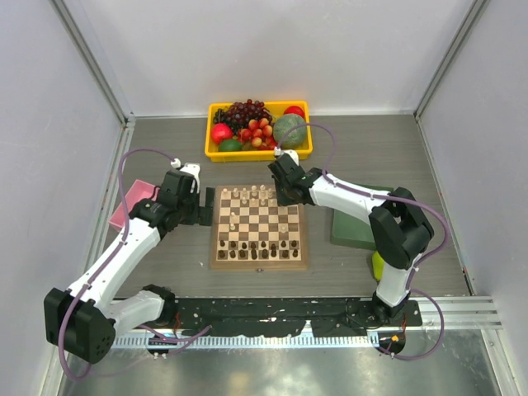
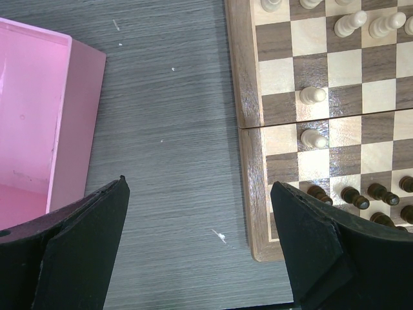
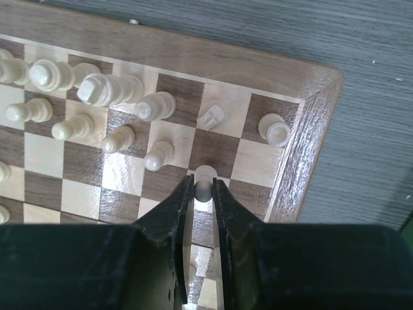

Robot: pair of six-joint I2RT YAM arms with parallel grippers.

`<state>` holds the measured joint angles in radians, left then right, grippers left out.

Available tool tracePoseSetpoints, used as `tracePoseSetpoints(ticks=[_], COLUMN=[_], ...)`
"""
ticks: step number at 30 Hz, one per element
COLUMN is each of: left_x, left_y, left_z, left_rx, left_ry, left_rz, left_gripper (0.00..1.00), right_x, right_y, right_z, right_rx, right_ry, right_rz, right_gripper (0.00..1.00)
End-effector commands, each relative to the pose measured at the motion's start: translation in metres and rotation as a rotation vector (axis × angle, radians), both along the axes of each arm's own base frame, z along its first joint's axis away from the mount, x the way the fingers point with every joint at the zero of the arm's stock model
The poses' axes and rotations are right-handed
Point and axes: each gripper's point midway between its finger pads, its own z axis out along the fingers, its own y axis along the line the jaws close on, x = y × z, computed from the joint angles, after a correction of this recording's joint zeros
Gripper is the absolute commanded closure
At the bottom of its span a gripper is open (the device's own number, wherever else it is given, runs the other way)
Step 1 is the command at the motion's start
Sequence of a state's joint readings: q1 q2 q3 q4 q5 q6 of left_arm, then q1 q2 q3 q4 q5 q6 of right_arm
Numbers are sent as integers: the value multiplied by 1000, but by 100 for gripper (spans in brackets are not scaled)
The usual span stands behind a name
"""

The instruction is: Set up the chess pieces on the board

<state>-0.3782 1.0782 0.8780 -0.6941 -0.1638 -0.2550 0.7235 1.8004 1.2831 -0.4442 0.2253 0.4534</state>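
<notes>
– At the far right corner of the board (image 3: 310, 129), the right gripper (image 3: 203, 186) is pinching a cream pawn (image 3: 204, 173), with its jaws drawn in narrow around it. How is it going to handle?
– Light and hard, I'm guessing. It's turned wood, stiff and smooth, and tippy on a small base. Gripping under the round head is looking safest, with other cream pieces (image 3: 158, 105) standing just beside it.
– Is anything hiding?
– Not the pawn's base; it is showing just past the fingertips, but I cannot tell whether it is resting on its square or hanging above it.
– And the left gripper (image 2: 200, 194)?
– It is hovering wide open and empty over the table (image 2: 168, 129), between the pink tray (image 2: 39, 116) and the board's left edge. One finger is cutting off some dark pieces (image 2: 361, 197).
</notes>
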Motion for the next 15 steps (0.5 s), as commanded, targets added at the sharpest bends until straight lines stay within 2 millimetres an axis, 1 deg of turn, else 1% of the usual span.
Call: tracePoseSetpoints(ticks=[1,15], left_x=[1,1], left_y=[-2,-3], left_z=[2,-1], left_rx=[-15,-20], left_ry=[-4,6], left_rz=[4,1], left_gripper=[0,0], right_x=[19,26], right_y=[6,4], right_z=[14,7], right_rx=[6,-4], right_ry=[-75,-97], right_rz=[-27,-55], right_gripper=[83,81])
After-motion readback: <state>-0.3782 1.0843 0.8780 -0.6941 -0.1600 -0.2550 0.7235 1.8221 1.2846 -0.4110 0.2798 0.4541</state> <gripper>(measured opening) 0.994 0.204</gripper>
